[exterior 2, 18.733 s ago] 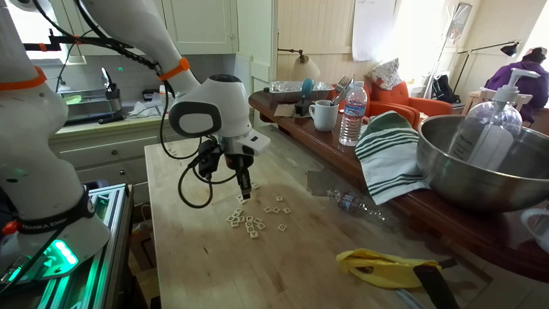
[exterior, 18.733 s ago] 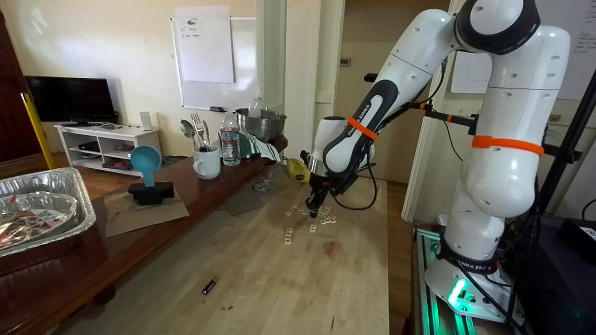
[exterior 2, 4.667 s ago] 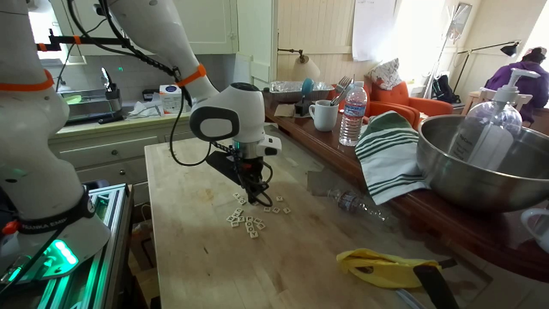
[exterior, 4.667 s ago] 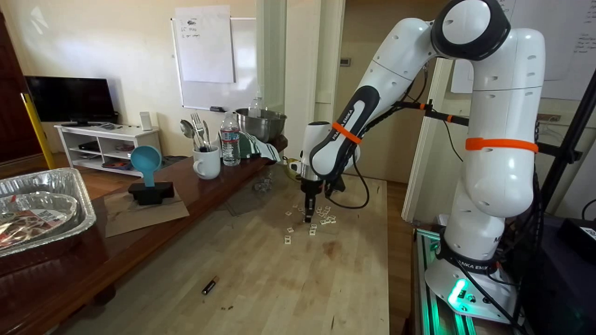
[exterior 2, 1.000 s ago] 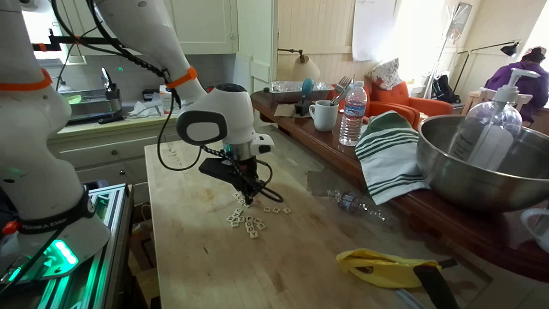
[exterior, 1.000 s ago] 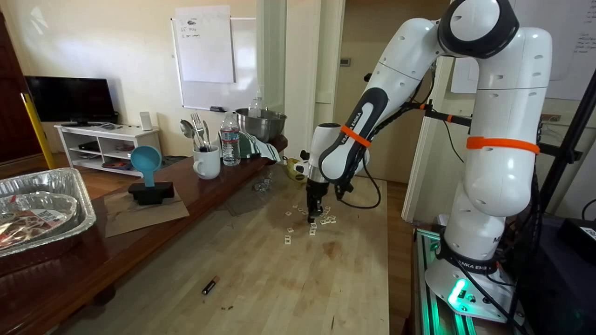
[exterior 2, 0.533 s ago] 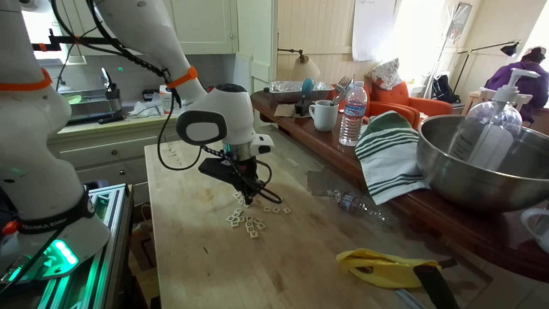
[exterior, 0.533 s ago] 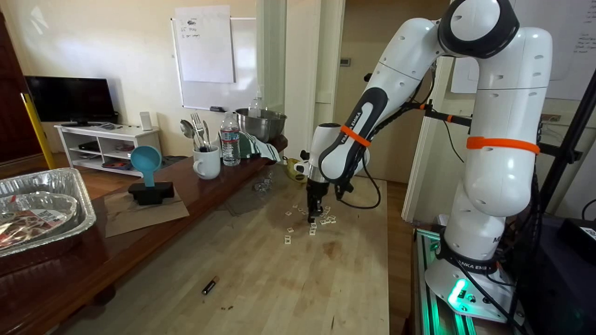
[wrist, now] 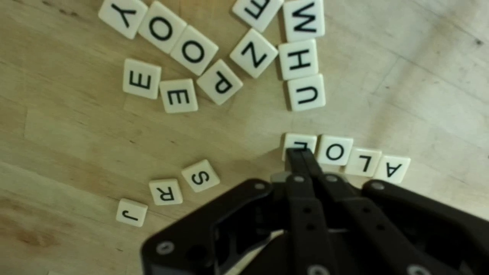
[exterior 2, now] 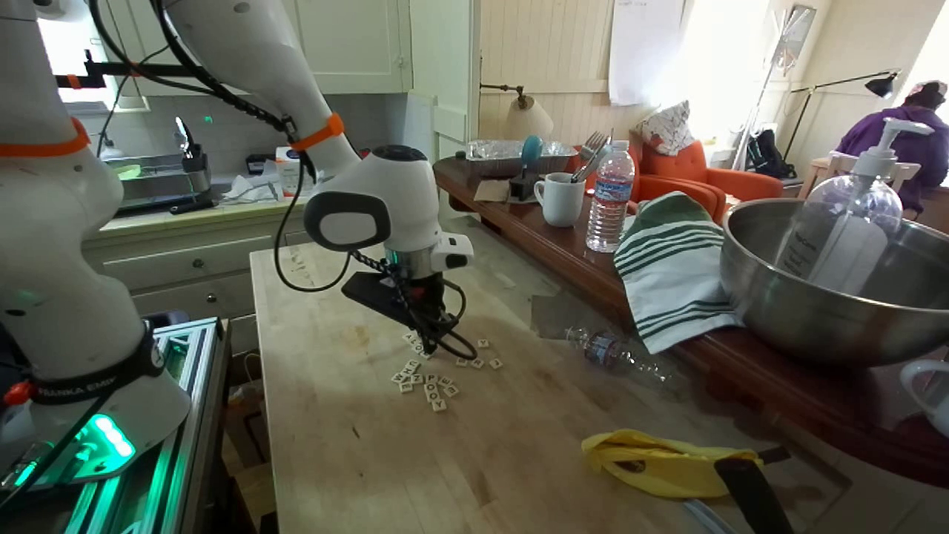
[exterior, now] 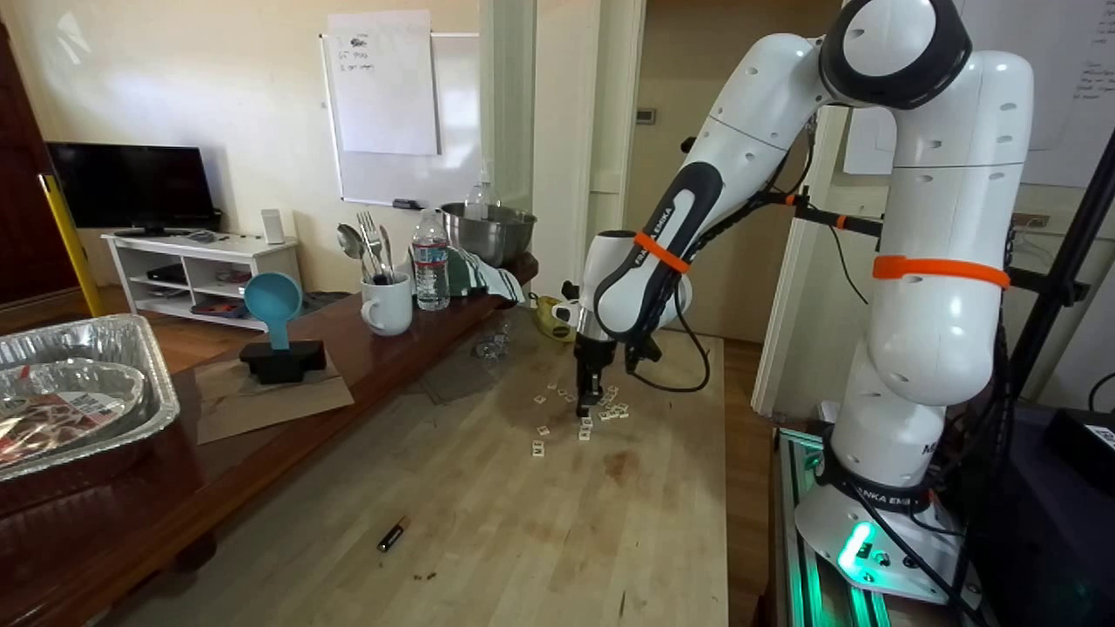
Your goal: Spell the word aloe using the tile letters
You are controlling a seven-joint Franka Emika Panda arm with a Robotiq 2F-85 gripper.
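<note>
In front of us, one black two-fingered gripper (wrist: 300, 153), jaws pressed together, stands over one small square cream letter tile (wrist: 299, 139), contact unclear; three tiles reading O, L and A (wrist: 362, 162) line up beside it, three tiles reading S, R and J (wrist: 165, 192) lie on its other side, eleven more tiles (wrist: 220, 81) cluster beyond, on a pale wooden tabletop (exterior: 557, 531)

Tile letters (wrist: 306, 93): small pale squares, flat on the surface (exterior 2: 415, 467), well in from its edges; black letters uppermost in the wrist view
A tile (wrist: 392, 169), L tile (wrist: 363, 162), O tile (wrist: 336, 150): close together in a bent row
End tile (wrist: 295, 139): just beside O tile, letter partly hidden
J tile (wrist: 131, 212), R tile (wrist: 166, 191), S tile (wrist: 200, 175): loose slanting line
</note>
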